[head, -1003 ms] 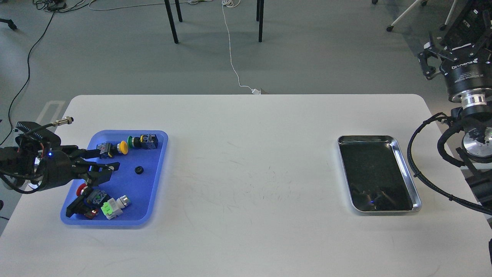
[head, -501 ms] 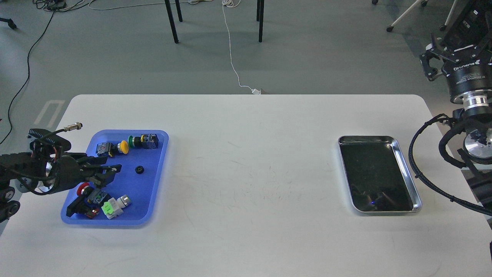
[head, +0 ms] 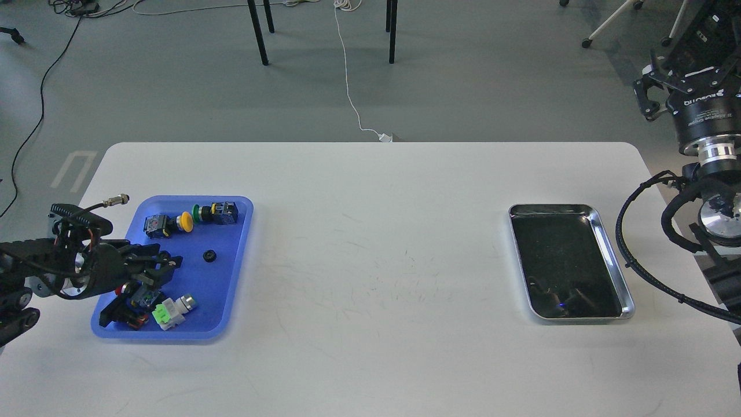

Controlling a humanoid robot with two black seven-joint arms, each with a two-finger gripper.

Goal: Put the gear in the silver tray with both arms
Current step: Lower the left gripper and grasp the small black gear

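The gear is a small black ring lying in the middle of the blue tray, apart from the other parts. My left gripper reaches in from the left over the tray's left half, fingers spread and empty, a short way left of the gear. The silver tray lies at the right of the table with a dark, bare floor. My right gripper is raised beyond the table's far right corner, well away from both trays. Its fingers are partly cut off by the frame edge.
The blue tray also holds a yellow-capped button, a green-capped switch, a red button partly under my gripper, and a green-and-white part. Black cable loops of the right arm hang beside the silver tray's right rim.
My left gripper has sunk lower over the blue tray's left half and its fingers have drawn somewhat closer together. The right gripper shifted slightly. The gear has not moved.
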